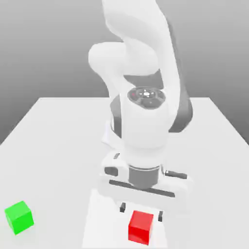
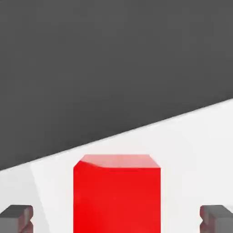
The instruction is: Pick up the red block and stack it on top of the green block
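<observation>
The red block (image 1: 141,227) rests on the white table near its front edge, and it looms large in the hand view (image 2: 117,195). My gripper (image 1: 141,211) hovers right over it, open, its two dark fingertips (image 1: 122,206) straddling the cube's top without touching it. In the hand view the gripper (image 2: 117,219) has a fingertip (image 2: 18,218) well clear of the cube on each side. Far off at the exterior view's left, the green block (image 1: 19,217) sits alone on the table.
The white table (image 1: 58,146) stretches back behind the arm, with bare surface between the two cubes. The arm's bulky white body (image 1: 143,121) rises over the middle of the table.
</observation>
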### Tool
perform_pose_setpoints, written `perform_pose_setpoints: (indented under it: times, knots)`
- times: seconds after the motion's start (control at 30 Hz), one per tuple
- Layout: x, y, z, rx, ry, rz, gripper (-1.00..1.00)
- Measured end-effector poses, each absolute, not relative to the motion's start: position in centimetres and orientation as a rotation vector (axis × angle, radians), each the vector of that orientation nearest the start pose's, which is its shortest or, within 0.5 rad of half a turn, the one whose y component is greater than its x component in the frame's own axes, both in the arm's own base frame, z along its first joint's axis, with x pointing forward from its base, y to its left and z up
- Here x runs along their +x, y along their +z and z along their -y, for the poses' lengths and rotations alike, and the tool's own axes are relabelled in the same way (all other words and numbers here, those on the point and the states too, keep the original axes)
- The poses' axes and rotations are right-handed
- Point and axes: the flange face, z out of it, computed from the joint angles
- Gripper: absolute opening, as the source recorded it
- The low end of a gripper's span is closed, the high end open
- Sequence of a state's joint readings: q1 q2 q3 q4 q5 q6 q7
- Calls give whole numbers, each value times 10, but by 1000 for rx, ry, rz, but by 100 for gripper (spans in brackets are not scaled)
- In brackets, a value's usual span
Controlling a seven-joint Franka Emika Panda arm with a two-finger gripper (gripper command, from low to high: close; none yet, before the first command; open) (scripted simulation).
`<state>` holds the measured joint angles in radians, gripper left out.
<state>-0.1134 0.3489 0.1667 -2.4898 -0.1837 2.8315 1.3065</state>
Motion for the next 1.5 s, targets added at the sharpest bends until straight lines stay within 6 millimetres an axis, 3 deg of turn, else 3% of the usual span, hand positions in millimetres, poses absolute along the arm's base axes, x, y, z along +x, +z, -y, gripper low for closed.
perform_pose_setpoints:
  times: [0.03, 0.23, 0.43, 0.47, 0.63, 0.83, 1.03, 1.2, 1.27, 1.37, 1.4, 1.5]
  knots:
    - [464, 147, -40, -2688, -1, -1625, -100]
    - [464, 144, -40, -2688, -2, -1624, -100]
    - [464, 202, -39, -2685, -2, -1629, -100]
    - [465, 207, -32, -2652, -2, -1682, -100]
    - [472, 218, 30, -2327, -2, -2110, -100]
    - [470, 227, 111, -1812, -3, -2565, -100]
    - [452, 237, 192, -1209, -3, -2898, -100]
    - [427, 245, 257, -662, -2, -3069, -100]
    - [422, 233, 270, -553, -3, -3090, -100]
    - [420, 195, 274, -522, -3, -3095, -100]
    - [420, 186, 274, -520, -3, -3096, 100]
    - [420, 186, 274, -520, -3, -3096, 100]
